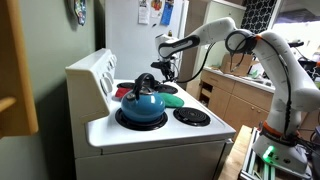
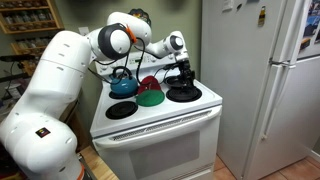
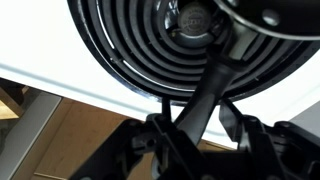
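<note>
My gripper point(image 1: 165, 68) point(image 2: 181, 68) hangs over the back of a white stove point(image 1: 160, 145) point(image 2: 160, 128). In the wrist view its fingers point(image 3: 195, 120) stand on either side of a black pan handle point(image 3: 205, 85), with small gaps on both sides, so it looks open. The handle runs up to a black pan point(image 2: 184, 92) point(image 3: 270, 15) that sits on a coil burner point(image 3: 150, 45). A blue kettle point(image 1: 142, 103) point(image 2: 123, 85) stands on another burner nearby.
A green round piece point(image 1: 172, 100) point(image 2: 150, 97) and a red one point(image 1: 165, 89) point(image 2: 148, 82) lie mid-stove. Bare black burners point(image 1: 192, 116) point(image 2: 121, 110) sit at the front. A white fridge point(image 2: 260, 80) stands beside the stove, and wooden cabinets point(image 1: 235, 100) are beyond.
</note>
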`<state>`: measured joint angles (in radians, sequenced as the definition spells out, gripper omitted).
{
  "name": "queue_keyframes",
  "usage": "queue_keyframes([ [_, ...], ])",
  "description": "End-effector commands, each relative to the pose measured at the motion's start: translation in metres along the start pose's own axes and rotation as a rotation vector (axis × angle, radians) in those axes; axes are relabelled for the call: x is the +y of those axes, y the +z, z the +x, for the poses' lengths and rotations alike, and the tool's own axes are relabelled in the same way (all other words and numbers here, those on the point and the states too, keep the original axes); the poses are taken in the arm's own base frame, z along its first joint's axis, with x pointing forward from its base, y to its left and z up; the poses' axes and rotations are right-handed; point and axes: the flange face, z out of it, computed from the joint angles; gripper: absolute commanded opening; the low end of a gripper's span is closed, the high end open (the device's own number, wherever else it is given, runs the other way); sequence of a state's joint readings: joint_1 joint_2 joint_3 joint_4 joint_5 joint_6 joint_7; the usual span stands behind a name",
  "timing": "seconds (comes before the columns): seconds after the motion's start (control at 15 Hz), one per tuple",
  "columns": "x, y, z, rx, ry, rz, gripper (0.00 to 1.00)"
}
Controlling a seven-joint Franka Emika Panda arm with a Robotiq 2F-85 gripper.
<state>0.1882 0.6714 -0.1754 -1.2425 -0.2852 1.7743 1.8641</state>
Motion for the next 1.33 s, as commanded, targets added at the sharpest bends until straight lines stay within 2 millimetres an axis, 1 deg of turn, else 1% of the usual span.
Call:
queue_keyframes([
  [0.0,0.006,0.004,0.002,-0.008,0.004,-0.027,0.41],
  [0.13,0.006,0.003,0.004,-0.001,0.006,-0.029,0.42],
  [0.33,0.006,0.004,0.006,0.011,0.010,-0.030,0.38],
  [0.4,0.006,0.003,0.008,0.019,0.014,-0.030,0.33],
  [0.53,0.006,0.003,0.014,0.030,0.023,-0.026,0.29],
  [0.73,0.005,0.005,0.018,0.049,0.031,-0.024,0.30],
  [0.8,0.004,0.005,0.018,0.053,0.033,-0.022,0.33],
  [0.87,0.004,0.006,0.018,0.058,0.033,-0.021,0.31],
  [0.93,0.004,0.006,0.018,0.062,0.033,-0.017,0.32],
  [1.0,0.003,0.006,0.018,0.066,0.035,-0.014,0.26],
  [1.07,0.002,0.007,0.020,0.070,0.038,-0.013,0.15],
  [1.13,0.002,0.007,0.021,0.076,0.040,-0.012,0.07],
  [1.27,0.000,0.010,0.026,0.088,0.047,-0.012,0.08],
])
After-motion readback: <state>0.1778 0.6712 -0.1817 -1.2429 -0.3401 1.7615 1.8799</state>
